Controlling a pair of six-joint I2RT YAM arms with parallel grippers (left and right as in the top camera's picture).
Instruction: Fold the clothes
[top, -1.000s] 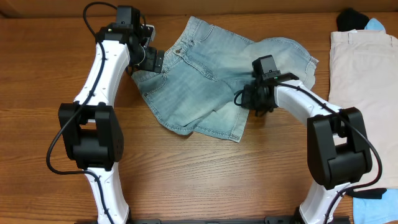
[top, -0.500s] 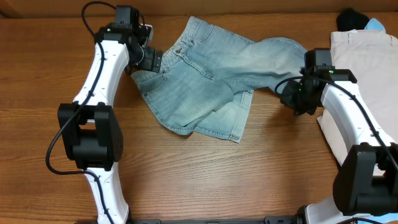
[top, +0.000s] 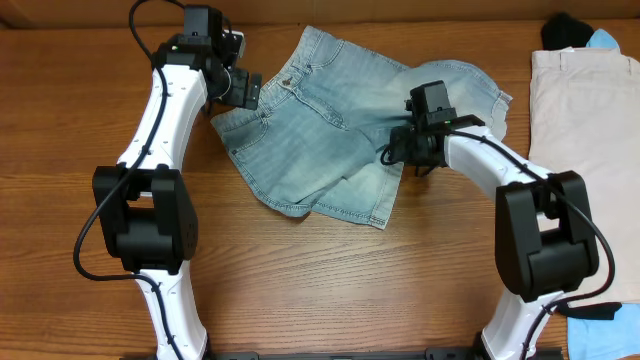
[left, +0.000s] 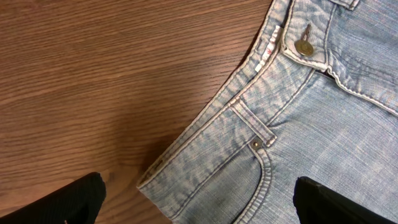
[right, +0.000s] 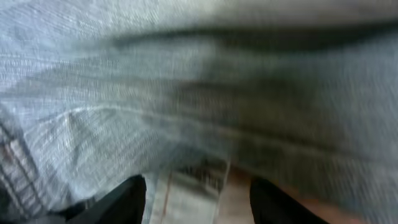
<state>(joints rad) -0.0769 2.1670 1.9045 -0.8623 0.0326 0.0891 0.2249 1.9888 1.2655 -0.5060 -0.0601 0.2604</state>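
Note:
The clothes are light-blue denim shorts (top: 320, 130) lying spread on the wooden table (top: 330, 280), waistband to the upper left. My left gripper (top: 247, 88) hovers over the waistband's left end. In the left wrist view it (left: 199, 208) stands wide open, with the waistband corner (left: 186, 180) and a belt loop (left: 252, 124) between the fingers. My right gripper (top: 398, 152) is at the inner edge of the right leg. The right wrist view is blurred; the gripper (right: 199, 202) is open there, with a denim hem (right: 193, 180) lying between the fingers.
A beige garment (top: 585, 100) lies along the table's right side, with a black item (top: 565, 30) and a light-blue one (top: 603, 40) at its top. More blue cloth (top: 595, 312) shows at the bottom right. Bare wood fills the front of the table.
The right gripper's jaws have come apart. Half a second ago the right arm was out to the right with the leg drawn out; now it is back at mid-shorts. The left gripper rose slightly.

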